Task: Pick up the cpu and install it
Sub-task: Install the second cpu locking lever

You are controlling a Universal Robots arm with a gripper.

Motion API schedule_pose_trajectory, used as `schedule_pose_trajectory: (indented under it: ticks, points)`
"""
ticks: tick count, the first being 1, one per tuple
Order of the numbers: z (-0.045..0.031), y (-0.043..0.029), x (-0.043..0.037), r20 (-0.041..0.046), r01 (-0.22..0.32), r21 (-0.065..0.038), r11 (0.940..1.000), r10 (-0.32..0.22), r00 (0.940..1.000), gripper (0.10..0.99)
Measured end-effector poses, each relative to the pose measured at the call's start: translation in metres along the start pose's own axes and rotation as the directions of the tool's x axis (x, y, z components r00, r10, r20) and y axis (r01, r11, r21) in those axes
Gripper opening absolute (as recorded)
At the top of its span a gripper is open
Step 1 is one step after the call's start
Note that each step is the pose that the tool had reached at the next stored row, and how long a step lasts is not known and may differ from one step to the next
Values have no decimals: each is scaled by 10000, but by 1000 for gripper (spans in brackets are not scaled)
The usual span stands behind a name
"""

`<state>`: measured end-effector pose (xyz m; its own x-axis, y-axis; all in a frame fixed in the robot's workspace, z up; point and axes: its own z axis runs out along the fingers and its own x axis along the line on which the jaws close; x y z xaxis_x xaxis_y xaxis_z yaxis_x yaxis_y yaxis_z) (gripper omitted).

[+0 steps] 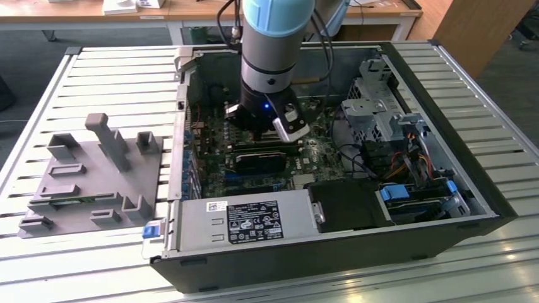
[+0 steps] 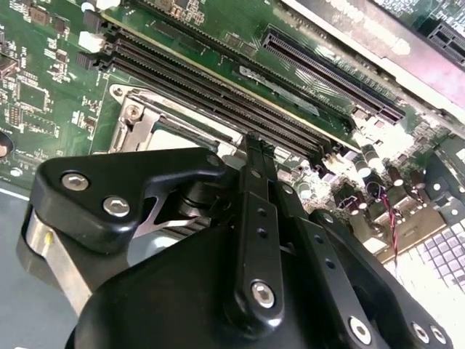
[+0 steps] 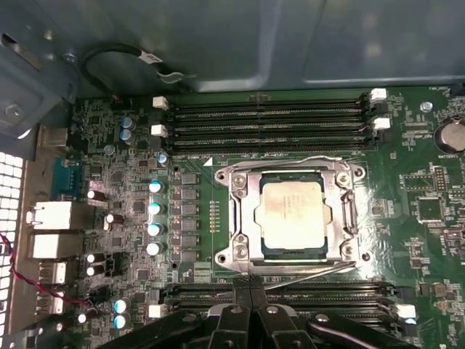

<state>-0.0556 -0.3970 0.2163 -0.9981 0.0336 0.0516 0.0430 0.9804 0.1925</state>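
Observation:
The cpu point(image 3: 293, 216), a square chip with a silver-grey top, lies flat in the motherboard socket, with the socket's metal frame point(image 3: 240, 218) around it. My gripper point(image 3: 249, 282) hovers beside the socket over the memory slots. Its two thin black fingers are pressed together and hold nothing. In the second wrist view the gripper point(image 2: 256, 145) points down at the board next to the socket frame point(image 2: 134, 120). In the exterior view the gripper point(image 1: 262, 136) hangs inside the open computer case point(image 1: 471, 208), low over the motherboard.
A grey plastic fixture tray point(image 1: 93, 183) with upright posts stands on the slatted table at the exterior view's left. Inside the case, the power supply point(image 1: 244, 221) is at the front. A drive cage point(image 1: 379, 107) and cable bundles point(image 1: 404, 158) are at the exterior view's right.

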Motion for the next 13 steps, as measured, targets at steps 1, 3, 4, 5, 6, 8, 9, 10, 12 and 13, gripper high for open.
schedule_pose_trajectory:
  ticks: [1, 3, 4, 5, 6, 8, 9, 10, 12, 13]
  points:
    - [12, -2, 0, 0, 1, -7, 10000, -1, 10000, 106]
    - [33, -7, 1, 0, -1, -19, 10000, 1, 10000, 106]
    - [43, -8, 1, -1, 1, -23, 10000, -1, 10000, 106]
    - [51, -10, 2, -1, 1, -25, 10000, -1, 10000, 106]
    - [58, -12, 3, -1, 0, -28, 10000, 0, 10000, 106]
    - [68, -22, 8, -2, -4, -56, 10000, 4, 10000, 106]
    - [71, -27, 11, -3, -4, -86, 10000, 4, 10000, 106]
    - [73, -31, 14, -5, -2, -133, 9999, 1, 10000, 106]
    - [74, -38, 25, -10, 4, -253, 9997, -4, 10000, 106]
    - [74, -44, 29, -12, 7, -321, 9995, -7, 10000, 106]
